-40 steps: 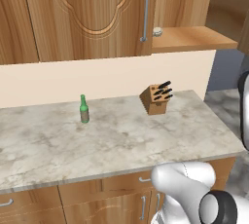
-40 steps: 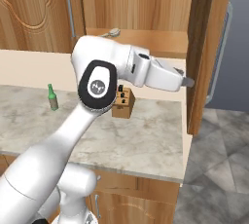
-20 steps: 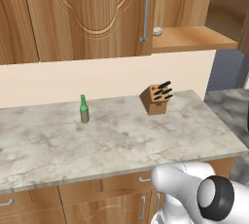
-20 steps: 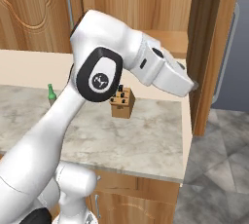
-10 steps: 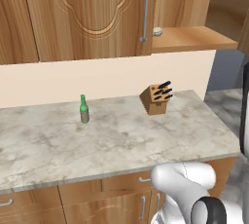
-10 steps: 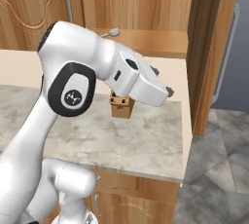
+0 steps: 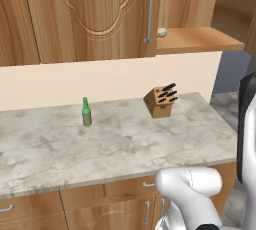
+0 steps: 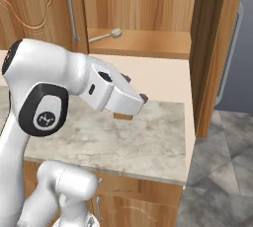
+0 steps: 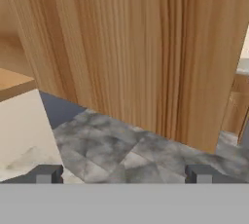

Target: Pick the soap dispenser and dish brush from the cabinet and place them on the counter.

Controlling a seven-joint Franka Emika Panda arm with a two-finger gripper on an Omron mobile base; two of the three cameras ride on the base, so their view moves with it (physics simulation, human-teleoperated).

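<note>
— Left base view first: where's the dish brush (image 7: pixel 161 32)?

— On the inner shelf of the cabinet (image 7: pixel 200 39), at the shelf's left end, just beside the closed carved door's silver bar handle (image 7: pixel 149 11). From the right base view you can see its thin grey handle lying flat along the shelf, round head pointing away from that door.

— And the counter (image 7: pixel 110 144)?

— Below the shelf. A knife block (image 7: pixel 160 101) stands under the shelf's left end, near the back wall. A slim green bottle (image 7: pixel 86 112) stands upright well to the left of the block. Nothing touches either.

— The hand?

— In the right base view the hand (image 8: pixel 142 98) hangs out over the counter, lower than the shelf, in front of the knife block. In the hand view its two dark fingertips (image 9: pixel 47 174) stand wide apart with nothing between them; beyond them is the open cabinet door (image 9: pixel 146 52) and grey floor.

— The soap dispenser?

— I can't make one out on the shelf; the far end may be hidden behind the open door.
</note>
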